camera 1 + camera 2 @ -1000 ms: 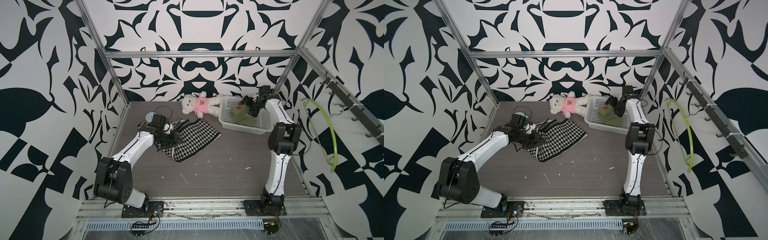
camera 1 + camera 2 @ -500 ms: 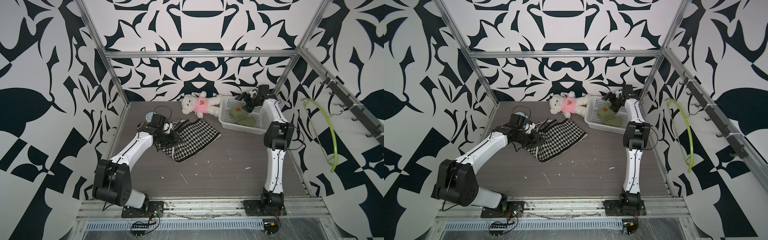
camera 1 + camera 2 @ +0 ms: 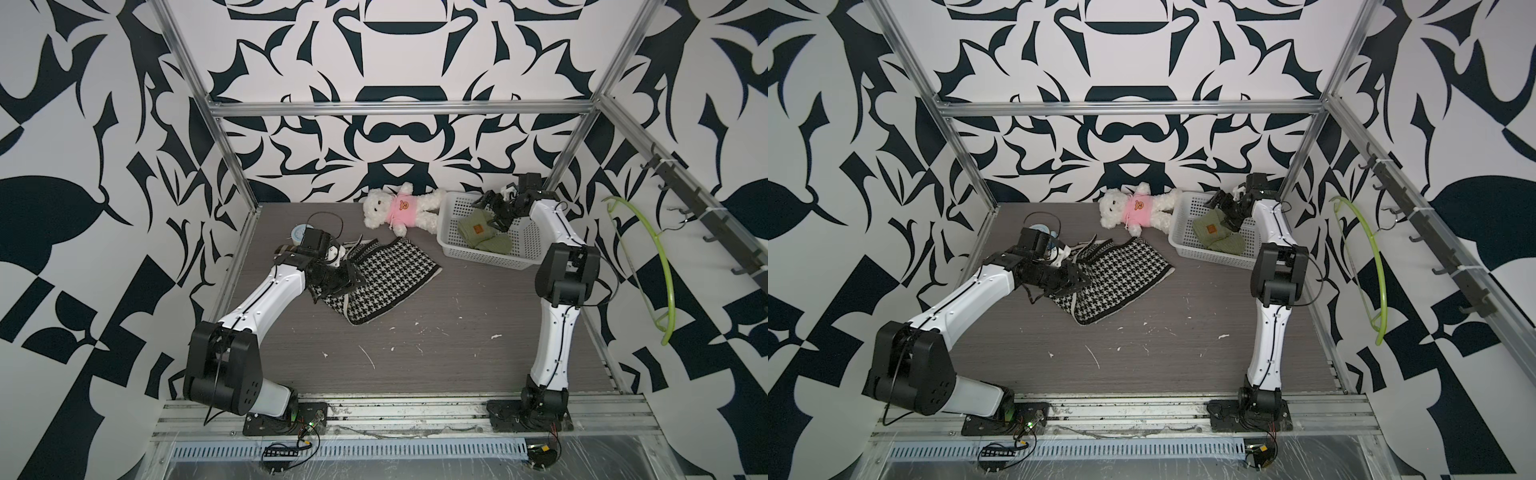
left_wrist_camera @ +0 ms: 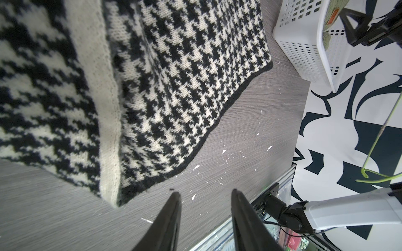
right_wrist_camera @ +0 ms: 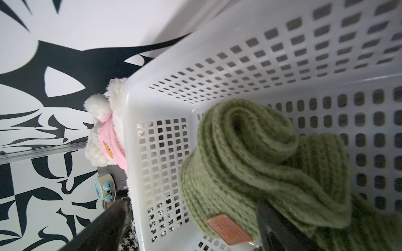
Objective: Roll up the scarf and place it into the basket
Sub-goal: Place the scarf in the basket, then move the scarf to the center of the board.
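Observation:
A rolled green knit scarf [image 3: 482, 232] [image 3: 1217, 237] [image 5: 250, 156] with an orange label lies inside the white perforated basket [image 3: 486, 259] [image 3: 1212, 259] [image 5: 165, 108] at the back right. My right gripper [image 3: 494, 212] [image 3: 1227, 208] [image 5: 191, 208] hovers just above it, open, gripping nothing. A black-and-white houndstooth scarf [image 3: 390, 274] [image 3: 1121, 274] [image 4: 185, 87] lies folded flat on the table, left of centre. My left gripper [image 3: 353, 282] [image 3: 1075, 278] [image 4: 204, 193] hovers at that scarf's left edge, open, with only bare table between its fingers.
A white teddy bear [image 3: 399, 210] [image 3: 1136, 210] [image 5: 104, 141] in a pink shirt lies against the basket's left end. A small blue alarm clock [image 3: 300, 232] [image 5: 104, 189] stands behind the left wrist. A green hanger [image 3: 660, 257] hangs on the right wall.
My right gripper has shifted slightly above the green scarf in the basket. The left arm and the houndstooth scarf have not moved.

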`<state>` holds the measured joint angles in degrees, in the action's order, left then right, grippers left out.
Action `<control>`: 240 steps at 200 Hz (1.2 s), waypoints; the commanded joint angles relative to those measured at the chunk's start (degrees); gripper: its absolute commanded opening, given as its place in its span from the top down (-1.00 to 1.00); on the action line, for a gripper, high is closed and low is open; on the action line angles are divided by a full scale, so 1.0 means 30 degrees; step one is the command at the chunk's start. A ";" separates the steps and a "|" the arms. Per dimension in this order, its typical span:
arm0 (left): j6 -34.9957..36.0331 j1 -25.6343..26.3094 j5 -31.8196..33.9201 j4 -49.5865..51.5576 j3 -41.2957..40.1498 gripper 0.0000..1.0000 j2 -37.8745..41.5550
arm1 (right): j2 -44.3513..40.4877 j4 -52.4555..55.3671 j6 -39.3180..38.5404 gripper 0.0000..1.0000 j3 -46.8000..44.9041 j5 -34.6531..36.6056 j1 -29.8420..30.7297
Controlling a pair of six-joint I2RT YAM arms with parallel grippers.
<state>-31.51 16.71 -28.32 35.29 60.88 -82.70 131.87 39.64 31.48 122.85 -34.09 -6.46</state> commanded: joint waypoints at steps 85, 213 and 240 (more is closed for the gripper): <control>-0.0943 -0.2135 0.3495 -0.0119 0.1885 -0.68 -0.2353 | -0.9442 -0.1772 -0.2741 -1.00 -0.6153 0.4284 0.6861; -0.1287 -0.3609 0.3964 0.0489 0.0065 -0.65 0.0050 | -0.4972 -0.3136 -0.0618 -0.85 -0.9886 1.0221 1.5772; -0.1449 -0.3597 0.3858 0.0283 -0.0422 -0.65 0.0062 | -0.3466 -0.2461 -0.0885 -0.76 -0.9008 1.0724 1.6257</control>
<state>-35.46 6.02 -15.84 35.83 61.28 -83.22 120.75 31.68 29.71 91.81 -4.64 40.49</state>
